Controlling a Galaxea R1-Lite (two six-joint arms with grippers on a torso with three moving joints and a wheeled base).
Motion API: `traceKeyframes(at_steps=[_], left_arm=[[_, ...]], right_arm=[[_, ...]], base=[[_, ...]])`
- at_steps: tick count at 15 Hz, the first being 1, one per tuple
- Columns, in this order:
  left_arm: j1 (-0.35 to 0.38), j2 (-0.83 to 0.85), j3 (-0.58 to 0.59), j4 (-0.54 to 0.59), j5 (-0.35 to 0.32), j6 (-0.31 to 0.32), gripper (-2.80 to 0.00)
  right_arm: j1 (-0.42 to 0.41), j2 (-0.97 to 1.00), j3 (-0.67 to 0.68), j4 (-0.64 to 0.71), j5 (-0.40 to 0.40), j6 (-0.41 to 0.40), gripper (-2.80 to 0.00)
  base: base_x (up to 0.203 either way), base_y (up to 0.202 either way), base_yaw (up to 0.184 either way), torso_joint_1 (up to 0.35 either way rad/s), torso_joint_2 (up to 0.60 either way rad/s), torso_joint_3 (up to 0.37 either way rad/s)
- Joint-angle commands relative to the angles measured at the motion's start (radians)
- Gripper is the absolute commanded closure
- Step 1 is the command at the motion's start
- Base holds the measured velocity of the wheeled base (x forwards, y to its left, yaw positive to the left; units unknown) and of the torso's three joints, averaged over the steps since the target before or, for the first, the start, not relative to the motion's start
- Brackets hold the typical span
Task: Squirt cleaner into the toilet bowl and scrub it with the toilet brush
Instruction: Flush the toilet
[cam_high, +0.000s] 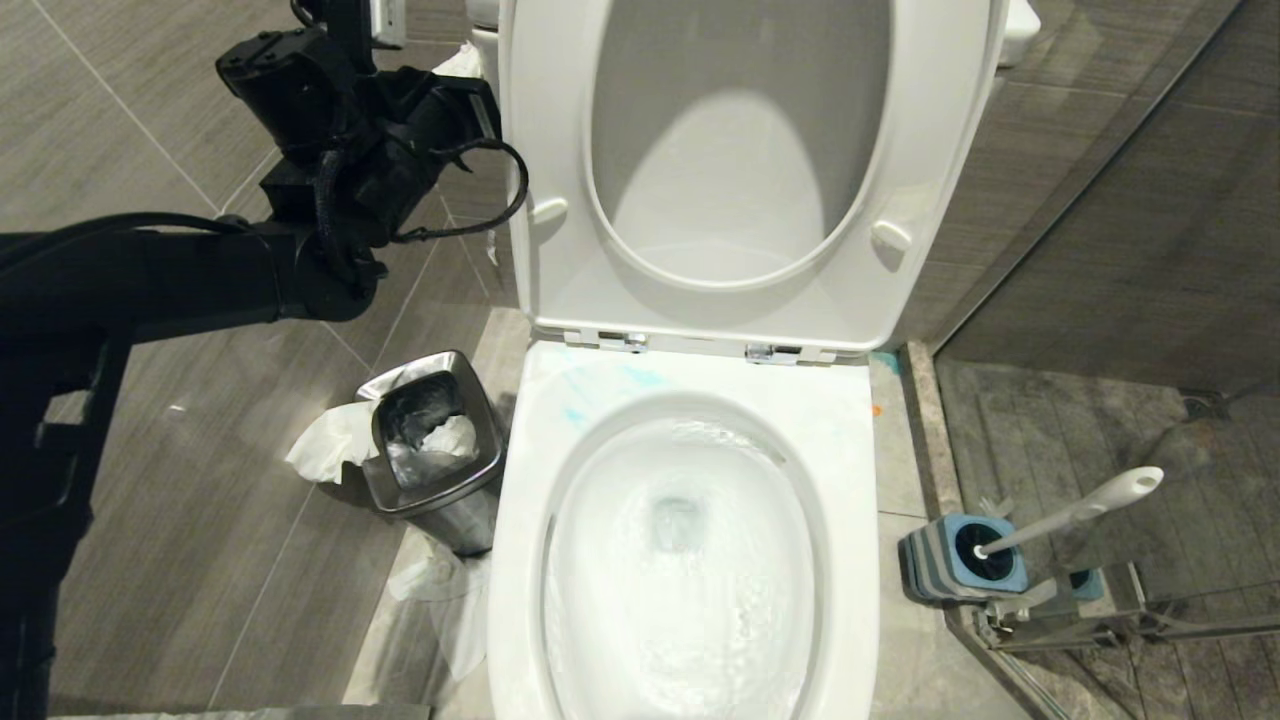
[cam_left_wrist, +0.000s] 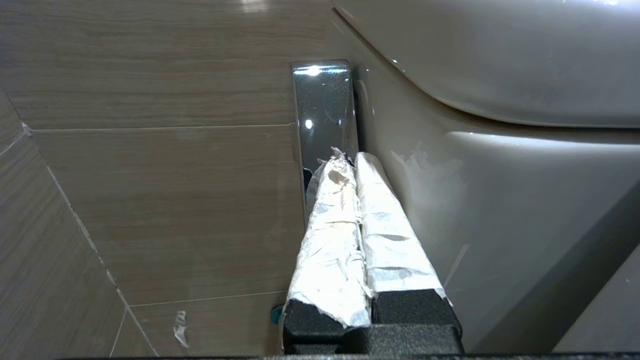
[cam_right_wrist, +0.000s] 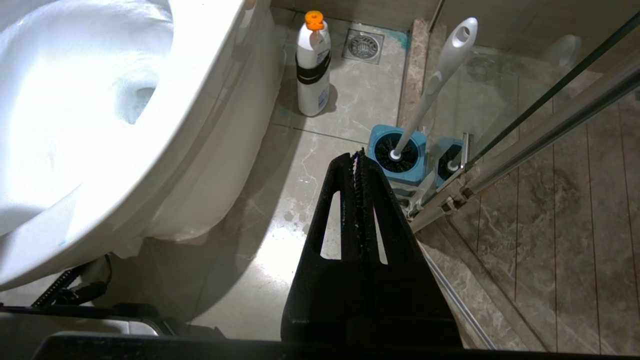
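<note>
Left end effector (cam_left_wrist: 345, 160), clenched empty, sits upper left by the chrome flush lever (cam_left_wrist: 322, 115); right end effector (cam_right_wrist: 357, 157) clenched; toilet bowl (cam_high: 680, 560) water swirls.

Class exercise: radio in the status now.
Left gripper shut at chrome flush lever. Right gripper shut, parked. White ceramic toilet bowl swirling; white-handled toilet brush in holder. Nothing obstructing.

no text, label or number can be read anywhere.

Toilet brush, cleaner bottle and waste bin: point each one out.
toilet brush (cam_right_wrist: 440, 75), right wrist view, on the white handle.
cleaner bottle (cam_right_wrist: 313, 55), right wrist view, on its white body.
waste bin (cam_high: 488, 432), head view, on the steel rim.
</note>
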Motion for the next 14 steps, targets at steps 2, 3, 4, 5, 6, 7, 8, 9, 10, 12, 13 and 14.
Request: traceKeyframes(at_steps=[2, 3, 4, 5, 6, 7, 8, 9, 10, 12, 13, 14], left_arm=[[0.002, 0.0, 0.0, -0.005, 0.003, 0.001, 0.0], [0.002, -0.003, 0.0, -0.005, 0.003, 0.001, 0.0], [0.002, -0.009, 0.0, -0.005, 0.003, 0.001, 0.0], [0.002, -0.022, 0.0, -0.005, 0.0, 0.001, 0.0], [0.002, -0.036, 0.0, -0.004, -0.001, 0.001, 0.0], [0.002, -0.052, 0.0, -0.003, 0.0, 0.001, 0.0], [0.002, -0.071, 0.0, -0.002, 0.0, 0.001, 0.0], [0.002, -0.09, 0.0, -0.001, 0.001, 0.001, 0.0], [0.002, -0.112, 0.0, 0.001, 0.002, 0.001, 0.0], [0.002, -0.153, 0.0, 0.006, 0.003, -0.001, 0.0], [0.002, -0.174, 0.0, 0.008, 0.002, -0.001, 0.0], [0.003, -0.196, 0.002, 0.011, 0.002, -0.001, 0.0]], right_arm=[[0.0, 0.001, 0.0, 0.0, 0.002, 0.0, 0.0], [0.0, 0.001, -0.001, 0.0, 0.002, 0.0, 0.0], [0.0, 0.001, -0.001, 0.0, 0.0, 0.0, 0.0], [0.0, 0.001, -0.001, 0.0, 0.0, 0.0, 0.0], [0.0, 0.001, 0.0, 0.0, 0.002, 0.0, 0.0], [0.0, 0.001, 0.0, 0.0, 0.0, 0.0, 0.0], [0.0, 0.001, 0.0, 0.0, 0.0, 0.0, 0.0], [0.0, 0.001, -0.001, 0.0, 0.0, 0.0, 0.0], [0.0, 0.001, -0.001, 0.0, 0.0, 0.0, 0.0], [0.0, 0.001, 0.0, 0.0, 0.0, 0.0, 0.0], [0.0, 0.001, -0.001, 0.0, 0.0, 0.0, 0.0], [0.0, 0.001, -0.001, 0.0, 0.0, 0.0, 0.0]], base=[[0.0, 0.0, 0.0, 0.0, 0.0, 0.0], [0.0, 0.0, 0.0, 0.0, 0.0, 0.0], [0.0, 0.0, 0.0, 0.0, 0.0, 0.0], [0.0, 0.0, 0.0, 0.0, 0.0, 0.0], [0.0, 0.0, 0.0, 0.0, 0.0, 0.0], [0.0, 0.0, 0.0, 0.0, 0.0, 0.0], [0.0, 0.0, 0.0, 0.0, 0.0, 0.0], [0.0, 0.0, 0.0, 0.0, 0.0, 0.0], [0.0, 0.0, 0.0, 0.0, 0.0, 0.0], [0.0, 0.0, 0.0, 0.0, 0.0, 0.0], [0.0, 0.0, 0.0, 0.0, 0.0, 0.0], [0.0, 0.0, 0.0, 0.0, 0.0, 0.0]])
